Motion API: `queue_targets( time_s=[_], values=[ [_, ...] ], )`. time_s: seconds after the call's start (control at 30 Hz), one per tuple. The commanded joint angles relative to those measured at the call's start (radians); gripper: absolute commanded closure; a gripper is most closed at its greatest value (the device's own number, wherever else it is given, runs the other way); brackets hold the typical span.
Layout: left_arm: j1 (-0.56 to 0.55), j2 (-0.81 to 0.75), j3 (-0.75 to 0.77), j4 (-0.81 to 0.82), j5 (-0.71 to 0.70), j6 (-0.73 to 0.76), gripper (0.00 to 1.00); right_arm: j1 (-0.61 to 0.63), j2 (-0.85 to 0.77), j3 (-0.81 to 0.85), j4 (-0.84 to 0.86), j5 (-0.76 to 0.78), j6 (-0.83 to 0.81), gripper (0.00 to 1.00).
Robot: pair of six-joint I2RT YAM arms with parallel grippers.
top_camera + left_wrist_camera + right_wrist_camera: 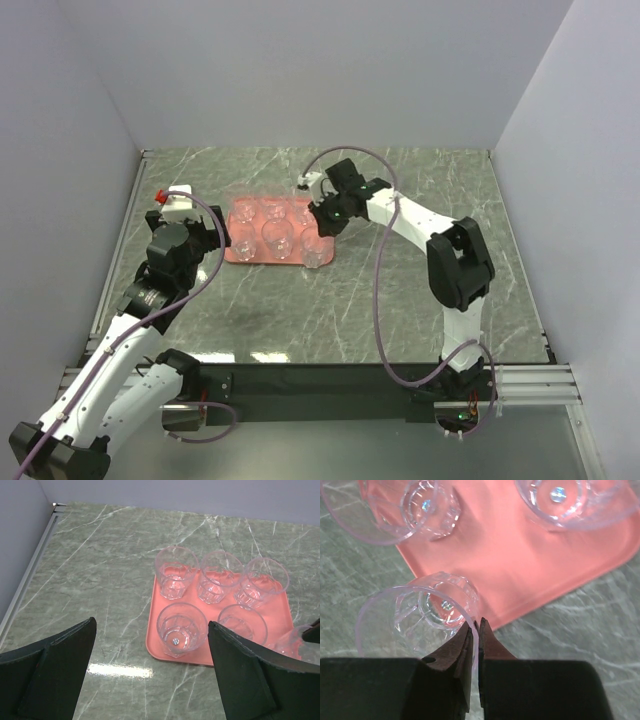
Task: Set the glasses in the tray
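Glasses [215, 577]: five stand in the tray [520, 565]; the sixth glass [415, 617], at its corner edge, is rim-clamped by the right hand [475, 630]; left hand [151, 625] spread wide above open surface [100, 570]

Green marbled table [330, 310], grey walls [300, 70], metal edge rail [122, 225].

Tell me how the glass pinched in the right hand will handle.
The glass looks smooth and clear, so probably slippery. The right hand pinches only its thin rim wall, so it may swing or slip. It seems hard and likely breakable. At the tray edge, it could tip.
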Motion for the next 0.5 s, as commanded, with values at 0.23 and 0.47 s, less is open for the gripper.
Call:
queue_targets(
  time_s=[0.23,0.47],
  values=[
    [0.007,0.002,-0.005,0.038,0.018,0.005,0.01,0.053,0.063,0.125,-0.032,0.078,0.0,0.99],
    [0.007,0.002,-0.006,0.038,0.021,0.004,0.0,0.067,0.094,0.159,-0.032,0.127,0.013,0.96]
  ],
)
